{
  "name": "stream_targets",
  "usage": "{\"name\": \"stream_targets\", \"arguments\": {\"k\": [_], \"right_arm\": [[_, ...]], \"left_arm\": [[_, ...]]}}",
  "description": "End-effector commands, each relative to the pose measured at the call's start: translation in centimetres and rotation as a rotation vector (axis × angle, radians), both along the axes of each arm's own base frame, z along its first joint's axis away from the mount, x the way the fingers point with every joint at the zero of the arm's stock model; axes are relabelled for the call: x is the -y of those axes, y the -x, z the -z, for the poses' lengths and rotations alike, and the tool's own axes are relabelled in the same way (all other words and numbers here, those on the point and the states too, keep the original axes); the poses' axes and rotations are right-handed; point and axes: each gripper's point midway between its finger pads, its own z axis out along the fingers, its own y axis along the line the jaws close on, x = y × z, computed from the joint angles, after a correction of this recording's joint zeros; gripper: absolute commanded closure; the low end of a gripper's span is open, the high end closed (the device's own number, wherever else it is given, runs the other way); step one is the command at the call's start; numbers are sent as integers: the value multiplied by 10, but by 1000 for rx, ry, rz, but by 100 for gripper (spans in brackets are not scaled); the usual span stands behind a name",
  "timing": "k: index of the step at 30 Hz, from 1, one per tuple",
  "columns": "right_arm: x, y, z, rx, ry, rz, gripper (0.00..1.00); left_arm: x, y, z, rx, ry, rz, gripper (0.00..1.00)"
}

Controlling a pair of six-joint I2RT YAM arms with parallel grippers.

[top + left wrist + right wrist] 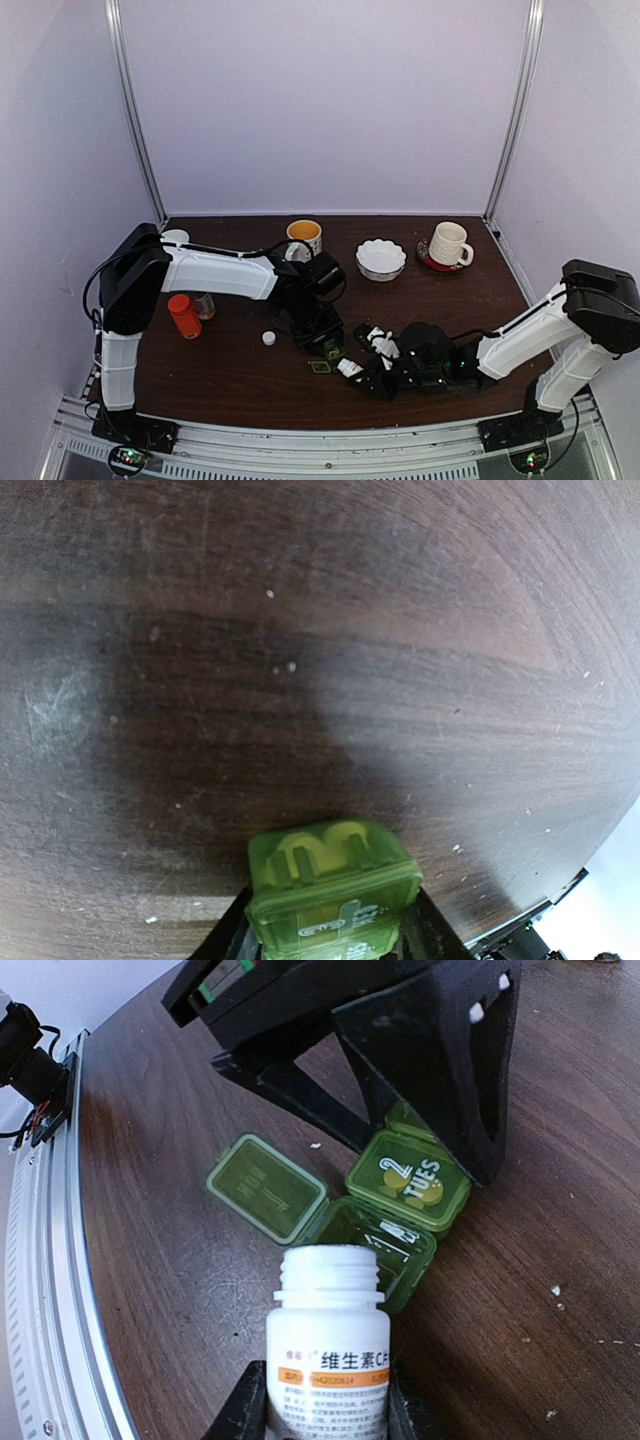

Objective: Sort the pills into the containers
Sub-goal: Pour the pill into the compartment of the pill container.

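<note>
The containers are one green pill box (pixel 400 1210) lying on the dark table. Its nearest compartment (pixel 375 1245) stands open, lid (pixel 267 1185) flipped flat to the left, and the one marked "2 TUES" (pixel 410 1180) is closed. My left gripper (pixel 333 920) is shut on the box's far end (pixel 333 880) and appears as a black frame (pixel 420 1050) in the right wrist view. My right gripper (pixel 327 1405) is shut on a white uncapped bottle (pixel 328 1350), tipped low with its mouth at the open compartment. Yellow pills show through the closed lid. From above, both grippers (pixel 325 345) (pixel 365 368) meet at the box (pixel 333 352).
An orange bottle (pixel 184 316) and a small brown bottle (pixel 205 305) stand at the left. A white cap (pixel 268 338) lies near the left gripper. At the back are a yellow mug (pixel 305 237), a white bowl (pixel 381 258) and a white mug on a red saucer (pixel 448 245).
</note>
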Motion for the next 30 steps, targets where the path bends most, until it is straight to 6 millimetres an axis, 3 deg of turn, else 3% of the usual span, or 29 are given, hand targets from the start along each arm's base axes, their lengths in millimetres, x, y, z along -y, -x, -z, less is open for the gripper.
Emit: {"name": "stream_targets", "arguments": {"k": [1,15,30], "right_arm": [[-6,-8,-11,-22,-31,35,92],[-13,-8,-27,-112,33,15,93],[-10,-11,-16,-175,80,30,93]], "left_arm": [[-17,14,18,-67,-66,-9,63],[-16,14,17,-69,-60,-4,63],[-15,12,17,-63,-59,-7,64]]}}
